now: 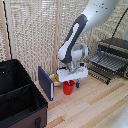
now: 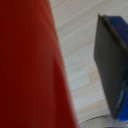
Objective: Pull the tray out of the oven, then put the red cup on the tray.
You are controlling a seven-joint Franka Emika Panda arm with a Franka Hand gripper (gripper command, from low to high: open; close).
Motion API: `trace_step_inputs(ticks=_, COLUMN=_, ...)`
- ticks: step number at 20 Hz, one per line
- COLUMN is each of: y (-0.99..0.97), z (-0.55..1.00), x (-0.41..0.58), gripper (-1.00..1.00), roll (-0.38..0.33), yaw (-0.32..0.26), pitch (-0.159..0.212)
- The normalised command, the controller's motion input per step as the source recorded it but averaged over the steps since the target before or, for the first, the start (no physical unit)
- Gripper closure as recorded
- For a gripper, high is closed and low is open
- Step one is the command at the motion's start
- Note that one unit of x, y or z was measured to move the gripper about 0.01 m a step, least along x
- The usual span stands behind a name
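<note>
Gripper (image 1: pixel 70 81) in the exterior view sits down over the red cup (image 1: pixel 68 87) on the wooden table (image 1: pixel 95 107), beside the upright blue board (image 1: pixel 46 82); whether it grips, I cannot tell. Behind, the tray (image 1: pixel 106 61) juts from the oven (image 1: pixel 116 52). Wrist view: red cup (image 2: pixel 27 65) fills the left half of the frame, blue board (image 2: pixel 112 62) nearby

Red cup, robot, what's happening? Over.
End effector down on red cup, grip unclear. Tray out of oven. Blue board stands close beside the cup.
</note>
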Motion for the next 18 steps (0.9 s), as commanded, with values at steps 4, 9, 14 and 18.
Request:
trace_step_inputs(ticks=4, y=-0.01, z=0.14, x=0.103, gripper=1.00, roll=0.061, yaw=-0.136, pitch=-0.111)
trace_step_inputs(ticks=9, y=-0.01, z=0.73, x=0.168, gripper=1.00, roll=0.079, yaw=-0.177, pitch=0.018)
trace_step_inputs(ticks=14, y=-0.06, z=0.89, x=0.247, gripper=1.00, roll=0.054, yaw=-0.157, pitch=0.081)
trace_step_inputs(ticks=18, y=-0.16, z=0.87, x=0.409, gripper=1.00, roll=0.010, yaw=-0.177, pitch=0.073)
